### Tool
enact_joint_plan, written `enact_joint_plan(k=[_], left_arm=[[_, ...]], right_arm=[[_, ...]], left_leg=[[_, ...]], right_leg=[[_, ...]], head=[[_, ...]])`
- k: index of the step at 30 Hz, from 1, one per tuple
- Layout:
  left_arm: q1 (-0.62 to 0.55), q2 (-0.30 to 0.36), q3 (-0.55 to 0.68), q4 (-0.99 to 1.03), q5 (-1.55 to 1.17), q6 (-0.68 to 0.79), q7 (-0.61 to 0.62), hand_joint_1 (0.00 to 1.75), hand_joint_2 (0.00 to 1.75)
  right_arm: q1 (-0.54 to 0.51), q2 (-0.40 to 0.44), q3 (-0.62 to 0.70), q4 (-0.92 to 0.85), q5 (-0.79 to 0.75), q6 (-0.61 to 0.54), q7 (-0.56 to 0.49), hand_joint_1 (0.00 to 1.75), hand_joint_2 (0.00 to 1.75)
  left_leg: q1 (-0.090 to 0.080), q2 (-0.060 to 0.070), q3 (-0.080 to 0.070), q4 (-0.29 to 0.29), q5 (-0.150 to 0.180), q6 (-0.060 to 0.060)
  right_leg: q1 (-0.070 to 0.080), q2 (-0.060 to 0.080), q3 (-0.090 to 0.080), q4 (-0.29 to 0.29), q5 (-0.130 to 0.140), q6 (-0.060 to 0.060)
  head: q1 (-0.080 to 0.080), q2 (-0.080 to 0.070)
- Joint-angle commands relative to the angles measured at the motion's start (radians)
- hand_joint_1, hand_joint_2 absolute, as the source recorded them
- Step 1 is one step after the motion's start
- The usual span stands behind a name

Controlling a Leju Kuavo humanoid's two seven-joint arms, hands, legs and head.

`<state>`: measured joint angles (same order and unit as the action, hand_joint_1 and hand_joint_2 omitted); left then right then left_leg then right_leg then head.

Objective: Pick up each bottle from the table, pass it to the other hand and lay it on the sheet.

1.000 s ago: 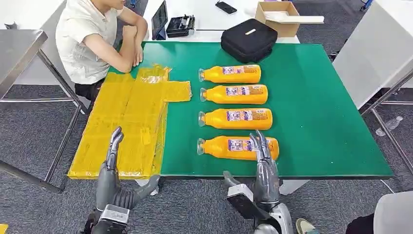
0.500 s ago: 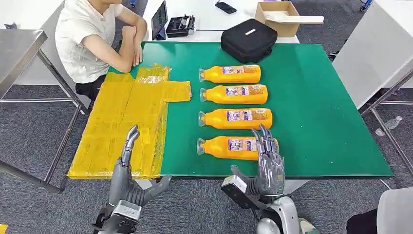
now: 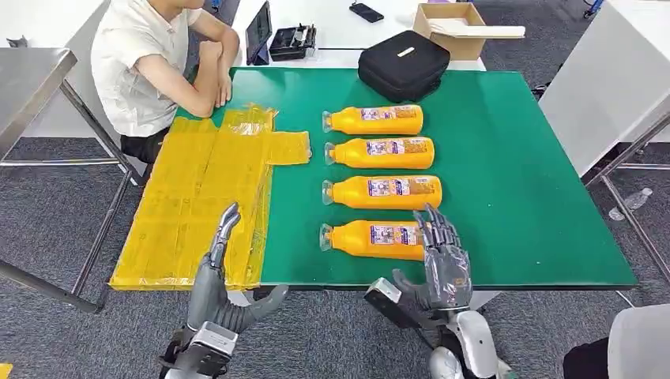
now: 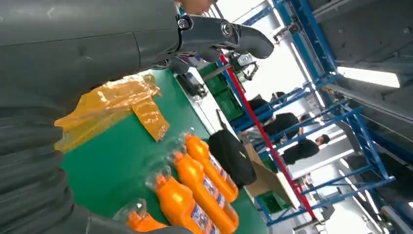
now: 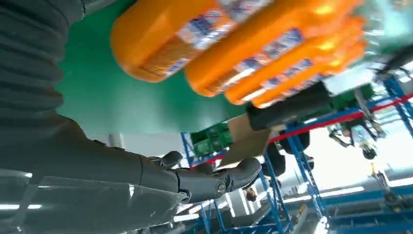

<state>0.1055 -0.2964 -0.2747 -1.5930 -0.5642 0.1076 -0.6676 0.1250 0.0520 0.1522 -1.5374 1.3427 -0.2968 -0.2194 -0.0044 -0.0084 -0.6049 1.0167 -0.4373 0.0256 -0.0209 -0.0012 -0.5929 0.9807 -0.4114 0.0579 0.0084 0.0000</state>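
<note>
At the far left we see a person in a pale shirt seated at the table corner, forearms resting on the green table. Beside them the yellow sheet lies crinkled over the table's left edge, glossy and translucent. Our left hand is raised over the sheet's near corner, fingers straight and spread from the thumb, holding nothing.

Moving right, we find four bottles lying on their sides in a column on the green surface, caps pointing toward the sheet. Each is orange with a clear cap and a blue and white label around its middle. The farthest bottle lies near a black bag; the second bottle and third bottle follow, evenly spaced and apart from one another. The nearest bottle lies close to the table's front edge.

Our right hand stands upright at the base end of that nearest bottle, fingers spread wide and empty; we cannot tell whether they touch it. A cardboard box sits beyond the bag.
</note>
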Motion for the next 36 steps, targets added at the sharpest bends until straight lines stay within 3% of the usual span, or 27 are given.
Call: enact_joint_plan(k=[1, 15, 23, 30, 36], left_arm=[[-0.058, 0.001, -0.043, 0.103, 0.010, -0.004, -0.004, 0.00, 1.75], [-0.062, 0.003, -0.048, 0.104, 0.011, -0.003, -0.005, 0.00, 1.75], [-0.077, 0.000, -0.079, 0.131, 0.017, -0.008, -0.006, 0.00, 1.75], [-0.092, 0.003, -0.106, 0.142, 0.023, -0.011, -0.007, 0.00, 1.75], [-0.101, 0.004, -0.120, 0.149, 0.024, -0.011, -0.006, 0.00, 1.75]], right_arm=[[-0.057, -0.096, -0.017, 0.162, 0.026, -0.003, 0.009, 0.00, 1.75], [-0.065, -0.108, 0.004, 0.172, 0.038, 0.012, 0.020, 0.00, 1.75], [-0.117, -0.132, 0.021, 0.270, 0.046, 0.026, 0.044, 0.00, 1.75], [-0.205, -0.057, 0.016, 0.340, -0.010, 0.015, 0.023, 0.00, 1.75], [-0.267, -0.061, 0.006, 0.416, -0.027, 0.047, 0.029, 0.00, 1.75]], left_leg=[[0.001, -0.001, 0.004, -0.001, -0.001, -0.001], [0.001, 0.000, 0.003, -0.001, -0.001, -0.001], [0.001, 0.001, 0.004, -0.001, -0.001, -0.001], [0.001, 0.003, 0.003, -0.001, -0.001, -0.001], [0.001, 0.002, 0.003, -0.001, 0.000, -0.001]], right_leg=[[0.001, -0.001, 0.005, -0.002, -0.001, -0.002], [0.001, 0.000, 0.003, -0.001, 0.000, -0.002], [0.002, 0.000, 0.004, -0.002, 0.000, -0.002], [0.001, 0.002, 0.002, -0.001, 0.000, -0.002], [0.001, 0.001, 0.002, -0.001, 0.000, -0.002]], head=[[0.000, 0.000], [0.000, 0.000], [0.000, 0.000], [0.000, 0.000], [0.000, 0.000]])
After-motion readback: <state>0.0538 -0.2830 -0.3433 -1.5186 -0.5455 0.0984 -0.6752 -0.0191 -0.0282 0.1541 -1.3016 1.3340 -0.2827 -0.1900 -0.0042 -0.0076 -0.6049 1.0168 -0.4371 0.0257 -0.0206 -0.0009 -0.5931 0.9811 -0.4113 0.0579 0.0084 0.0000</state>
